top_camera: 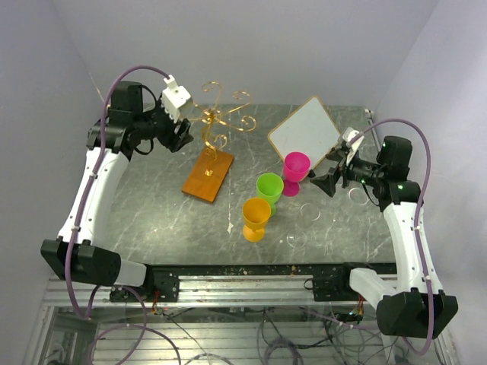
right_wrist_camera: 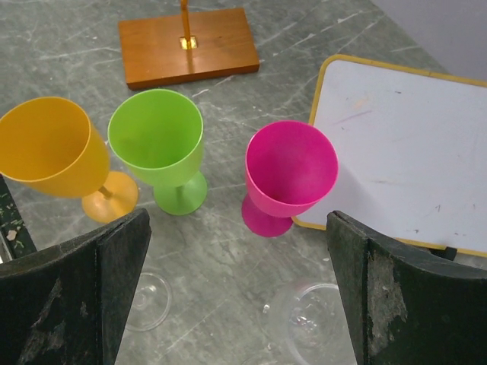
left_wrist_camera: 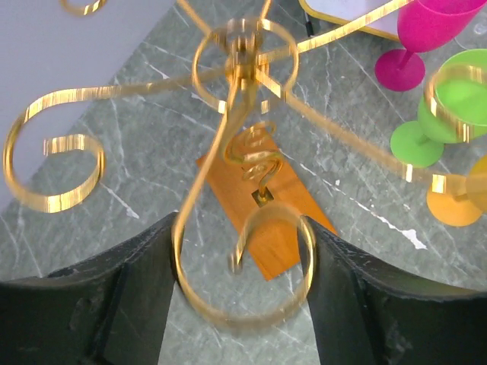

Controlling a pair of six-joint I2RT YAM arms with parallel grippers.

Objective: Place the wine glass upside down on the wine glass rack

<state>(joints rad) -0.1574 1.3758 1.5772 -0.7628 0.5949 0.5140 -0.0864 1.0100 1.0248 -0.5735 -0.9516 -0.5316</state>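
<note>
Starting up front: orange glass [top_camera: 256, 216] and green glass [top_camera: 269, 187] stand upright on the tabletop [top_camera: 152, 220], then the pink wine glass [top_camera: 296, 169], upright too, squarely ahead of the right hand [top_camera: 319, 182], which gapes wide and empty. Farther back, the left hand [top_camera: 183, 137] is spread as well, a gold loop of the wine glass rack [top_camera: 208, 175] between its fingers [left_wrist_camera: 114, 304]. Touching or not, can't tell. No glass lifted, flipped or hung: the whole job remains.

Yellow-framed whiteboard [top_camera: 304, 131] flat on grey marble table [top_camera: 160, 220].
</note>
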